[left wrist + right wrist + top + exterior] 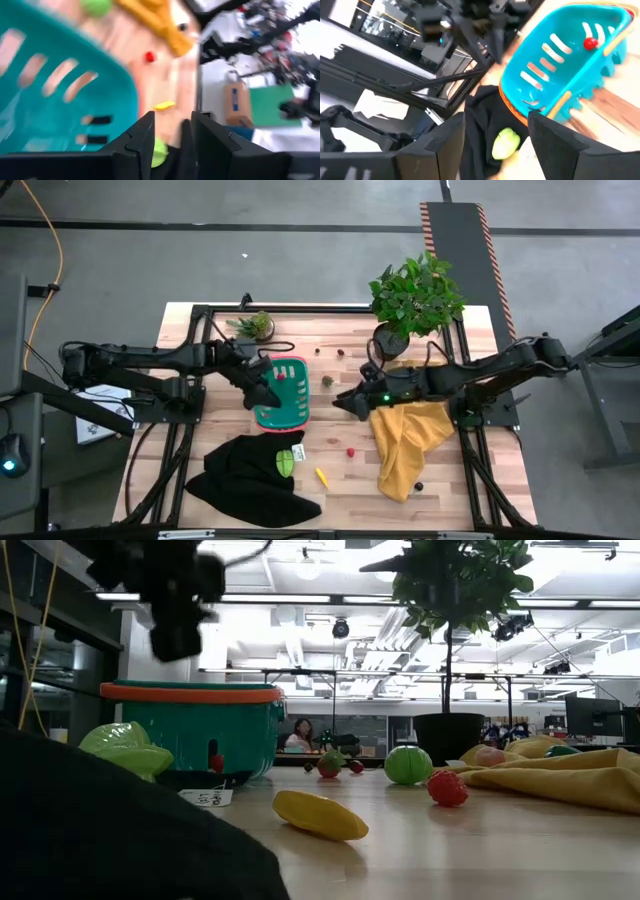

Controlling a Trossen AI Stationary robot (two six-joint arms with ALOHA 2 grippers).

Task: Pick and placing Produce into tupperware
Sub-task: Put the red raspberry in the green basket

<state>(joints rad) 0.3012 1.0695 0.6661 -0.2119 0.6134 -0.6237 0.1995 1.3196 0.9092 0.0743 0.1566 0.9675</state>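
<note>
High view: left gripper (268, 394) over teal slotted plastic basket (292, 412) mid-desk, fingers apart, empty, likely for dropping | right gripper (345, 402) fingers apart, moving beside | red toy (281, 376) inside basket

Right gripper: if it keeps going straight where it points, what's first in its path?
Probably the basket: the right gripper, jaws open with nothing between them, points at its near side across bare table. The green piece looks below that line; depth unclear.

A large open lab or workshop hall. Ceiling ducts (300, 615) and strip lights hang overhead, a grey concrete floor (300, 270) surrounds the wooden table (345, 480), and a person (298, 735) sits at a distant desk.
</note>
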